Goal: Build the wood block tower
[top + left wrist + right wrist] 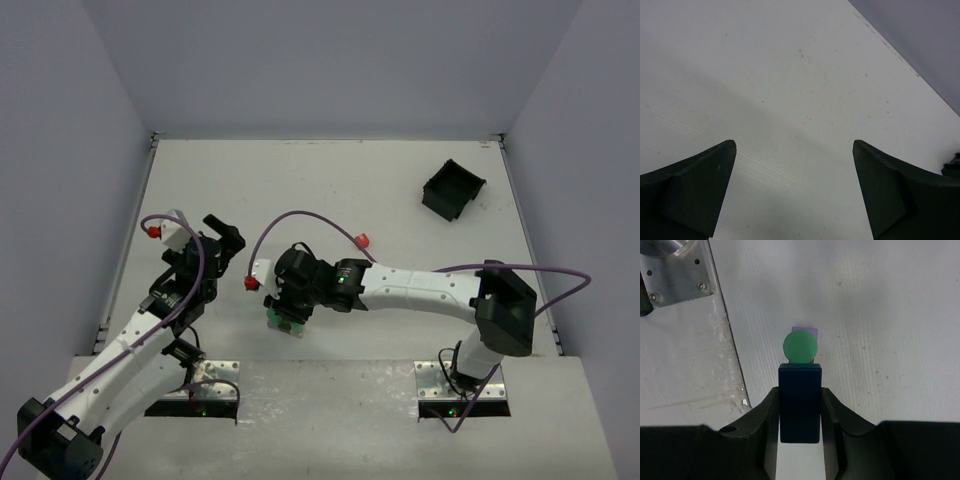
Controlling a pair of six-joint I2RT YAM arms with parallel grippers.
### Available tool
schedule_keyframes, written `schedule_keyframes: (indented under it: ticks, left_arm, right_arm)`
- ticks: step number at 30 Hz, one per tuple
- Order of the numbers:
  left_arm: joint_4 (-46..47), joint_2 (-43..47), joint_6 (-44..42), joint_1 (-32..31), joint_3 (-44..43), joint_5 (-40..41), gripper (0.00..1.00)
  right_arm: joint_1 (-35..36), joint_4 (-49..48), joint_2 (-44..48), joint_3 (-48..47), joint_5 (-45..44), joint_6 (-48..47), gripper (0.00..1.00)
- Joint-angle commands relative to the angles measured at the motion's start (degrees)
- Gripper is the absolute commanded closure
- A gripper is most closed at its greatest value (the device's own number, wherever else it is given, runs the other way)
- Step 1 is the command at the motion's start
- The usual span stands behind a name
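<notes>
In the right wrist view my right gripper [800,407] is shut on a dark blue wood block [800,402], one finger on each long side. Just ahead of it stands a round green piece [800,346] on top of a purple block [809,330]. From the top view, the right gripper [290,310] hovers over these blocks near the table's front, with a bit of green [284,319] showing. A red block lies on the table behind the right arm. My left gripper [226,240] is open and empty over bare table, as the left wrist view [792,145] shows.
A square black bin [452,188] stands at the back right. A metal mounting plate [675,270] lies close to the left of the blocks. Purple cables with red caps [251,283] loop above both arms.
</notes>
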State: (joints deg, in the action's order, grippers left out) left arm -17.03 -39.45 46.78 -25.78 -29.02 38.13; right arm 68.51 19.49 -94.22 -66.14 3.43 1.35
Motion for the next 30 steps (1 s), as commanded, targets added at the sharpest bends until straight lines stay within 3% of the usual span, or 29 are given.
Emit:
schedule_keyframes:
  ticks: [1,30]
  left_arm:
    - [0.9,1.1,0.1,0.5,-0.8,0.5,0.0]
    - [0.5,1.7,0.8,0.5,-0.5,1.2,0.0]
  right_arm:
    - [0.3,-1.5,-0.9,-3.2,1.0,0.5,0.73]
    - [0.8,0.9,-4.7,-6.8,-2.2,5.2,0.68]
